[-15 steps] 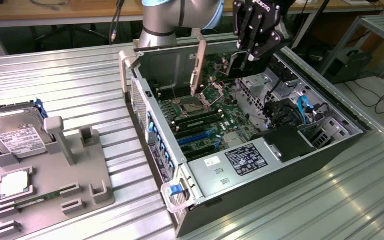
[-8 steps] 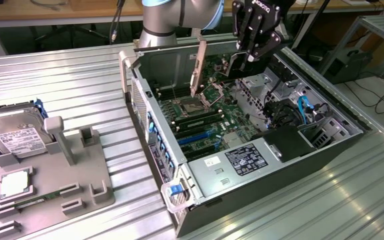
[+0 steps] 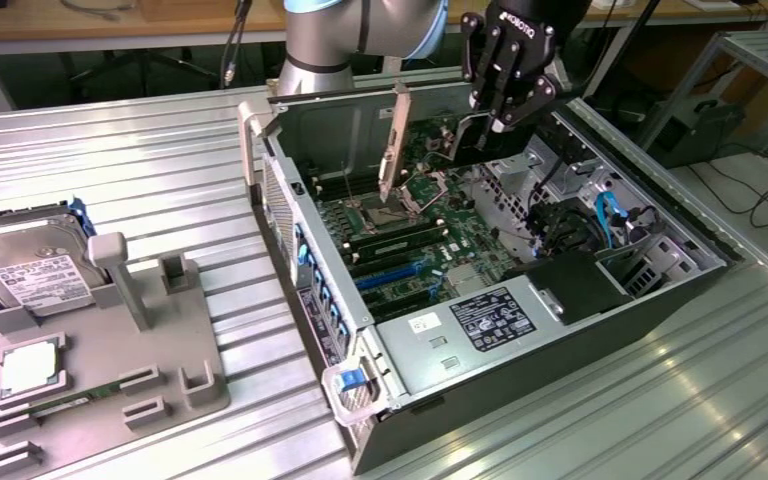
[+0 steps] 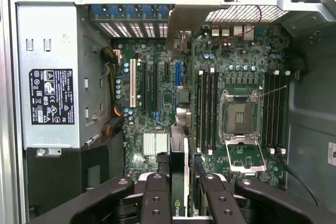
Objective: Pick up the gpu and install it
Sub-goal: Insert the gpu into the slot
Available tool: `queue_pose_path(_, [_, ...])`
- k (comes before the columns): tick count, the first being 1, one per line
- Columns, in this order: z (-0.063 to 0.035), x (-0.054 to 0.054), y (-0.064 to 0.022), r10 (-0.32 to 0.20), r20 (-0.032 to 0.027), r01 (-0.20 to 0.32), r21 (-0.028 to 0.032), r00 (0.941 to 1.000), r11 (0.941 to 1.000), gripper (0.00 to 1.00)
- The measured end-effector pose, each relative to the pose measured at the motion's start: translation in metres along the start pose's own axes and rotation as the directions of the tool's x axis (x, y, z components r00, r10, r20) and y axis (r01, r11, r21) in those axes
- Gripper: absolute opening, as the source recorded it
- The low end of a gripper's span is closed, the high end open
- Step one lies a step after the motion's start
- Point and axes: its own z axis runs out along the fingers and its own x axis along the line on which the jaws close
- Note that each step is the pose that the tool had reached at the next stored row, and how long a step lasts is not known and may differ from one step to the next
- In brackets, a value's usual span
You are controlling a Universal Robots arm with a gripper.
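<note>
At the exterior view's far left you have a silver labelled hard drive (image 3: 27, 272) with a blue edge, propped at about 9 o'clock against a matte grey moulded fixture (image 3: 177, 365). In the fixture's lower pocket lies a small square silver chip (image 3: 31, 365). All of this sits on a ribbed, shiny metal tabletop (image 3: 117, 170).

Move toward the centre and you meet the open computer case (image 3: 624, 330) — black sheet-metal walls, lying on its side. Inside it, the green motherboard (image 3: 418, 245) carries long dark memory slots, blue expansion slots and an open square processor socket (image 4: 240, 116) with a silver frame. Toward 5 o'clock in the case sits the grey power supply (image 3: 484, 325), boxy, with a black-and-white label; beyond it a black block and blue cables fill the drive corner.

The gpu (image 3: 454, 140) hangs on edge above the motherboard at about 12 o'clock, a thin dark card whose pale metal bracket (image 3: 392, 150) runs down its end nearest the case's rear wall. The gripper (image 3: 502, 112) — black, jointed, with round rivets — is clamped on the card's upper edge. In the wrist view you see its two dark fingers (image 4: 156, 198) pinching the card (image 4: 180, 182) edge-on, directly above the expansion slots. The card is not yet seated; its lower edge is clear of the board.
</note>
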Motion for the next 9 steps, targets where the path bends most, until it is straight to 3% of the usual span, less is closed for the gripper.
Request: queue_pose_path(9, [0.0085, 0.0, 0.0, 0.0, -0.0001, 0.0, -0.0011, 1.0, 1.0, 0.27])
